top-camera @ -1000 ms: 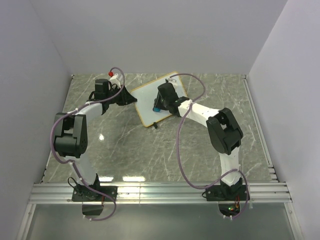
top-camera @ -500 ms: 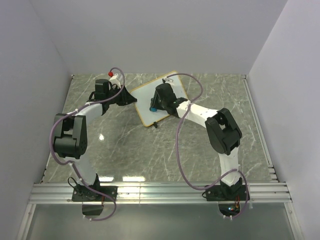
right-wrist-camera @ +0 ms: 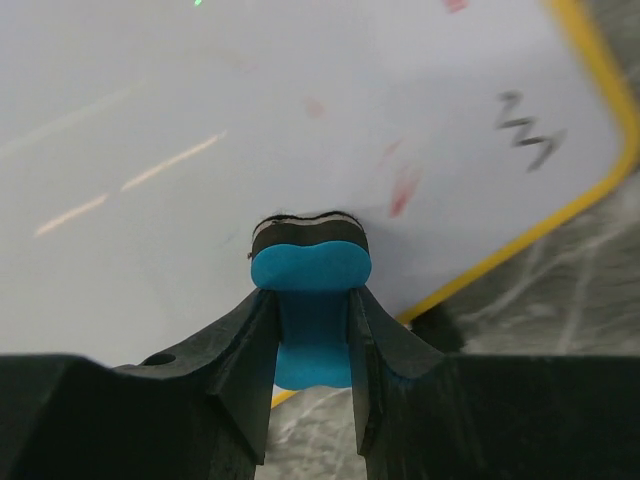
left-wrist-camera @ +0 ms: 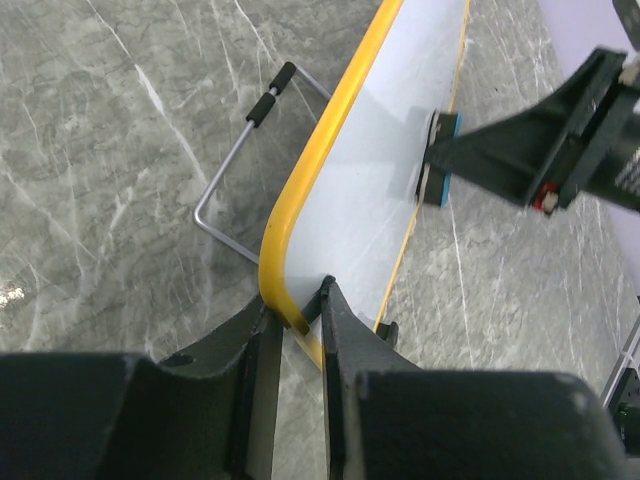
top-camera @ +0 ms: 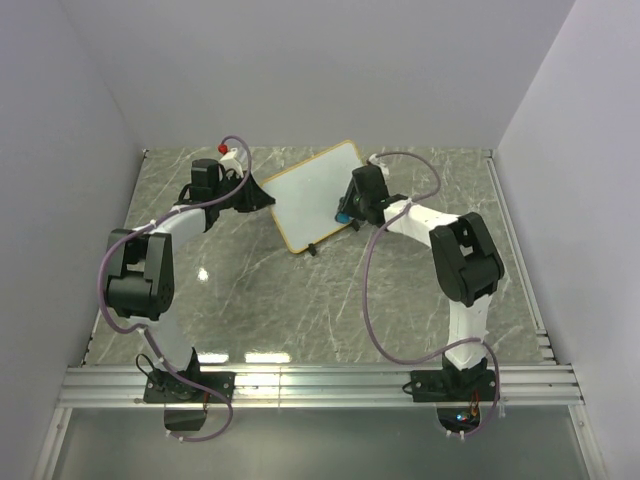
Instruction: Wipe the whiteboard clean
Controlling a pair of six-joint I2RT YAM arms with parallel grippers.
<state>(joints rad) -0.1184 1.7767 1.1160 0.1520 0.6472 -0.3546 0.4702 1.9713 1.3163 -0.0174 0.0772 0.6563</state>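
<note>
Two risks: could lever whiteboard (left-wrist-camera: 372, 195) out of left gripper's (left-wrist-camera: 297, 302) thin edge pinch; could miss squiggle (right-wrist-camera: 527, 122) (right gripper (right-wrist-camera: 310, 296) clamped on eraser (right-wrist-camera: 311, 262)).

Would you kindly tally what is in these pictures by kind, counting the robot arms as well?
Whiteboard: 1
Eraser: 1
Arms: 2, the left arm and the right arm
Total: 4
</note>
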